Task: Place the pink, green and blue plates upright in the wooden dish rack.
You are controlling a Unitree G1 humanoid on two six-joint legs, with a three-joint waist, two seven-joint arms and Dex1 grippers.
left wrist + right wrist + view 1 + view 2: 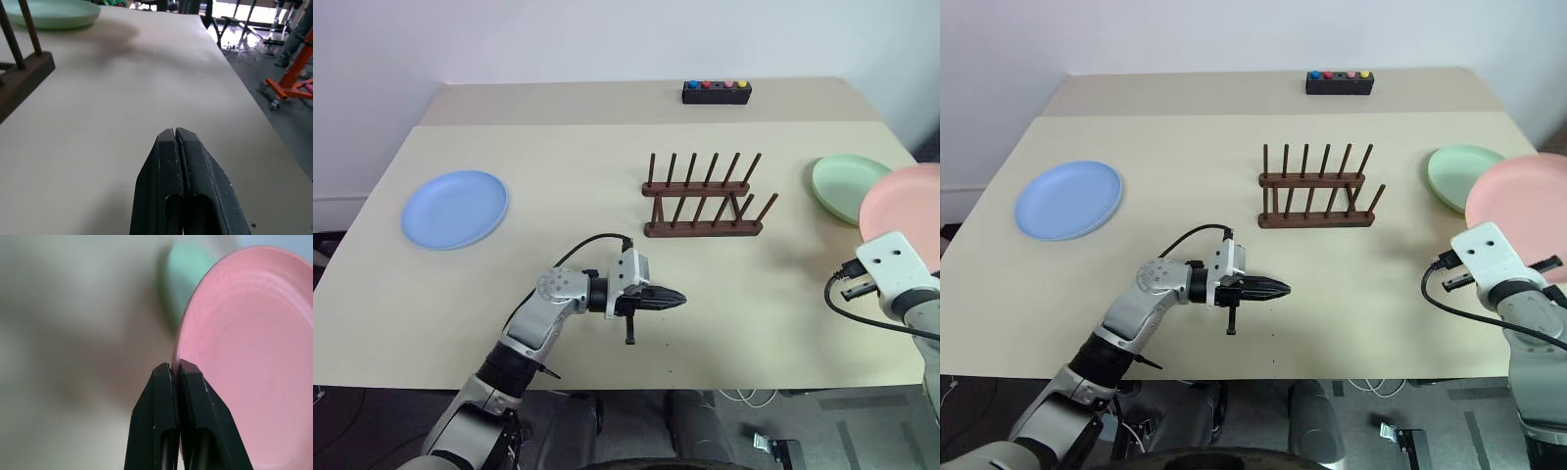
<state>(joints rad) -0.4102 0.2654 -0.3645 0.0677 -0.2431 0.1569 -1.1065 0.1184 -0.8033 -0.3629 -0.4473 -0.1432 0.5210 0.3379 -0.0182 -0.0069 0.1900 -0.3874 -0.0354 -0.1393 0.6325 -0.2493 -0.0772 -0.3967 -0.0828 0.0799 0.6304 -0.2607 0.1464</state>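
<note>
We start at the right gripper [176,368]: its two black fingers are pinched on the near rim of the pink plate [1520,211]. The plate is off the desk [558,245], its broad face spreading out ahead of the gripper and tilted up toward the head camera. In the right wrist view the rim runs straight into the slit between the fingers.

Just beyond the pink plate, partly hidden behind its edge, the green plate [842,184] lies flat on the desk, close ahead of the right gripper.

The left gripper [1281,288] hangs low over the near middle of the desk, fingers pressed together with nothing between them, pointing sideways toward the right arm. We see bare desk under and ahead of it in the left wrist view.

The wooden dish rack [700,201] stands beyond the left gripper and slightly to its pointing side, well apart from it, and between the two arms. Its pegs are upright and all slots are free of plates.

The blue plate [455,209] lies flat well behind the left gripper's pointing direction, on the far side of that arm, farthest from the right gripper.

A black box with coloured buttons [716,91] sits past the rack at the desk's far edge.
</note>
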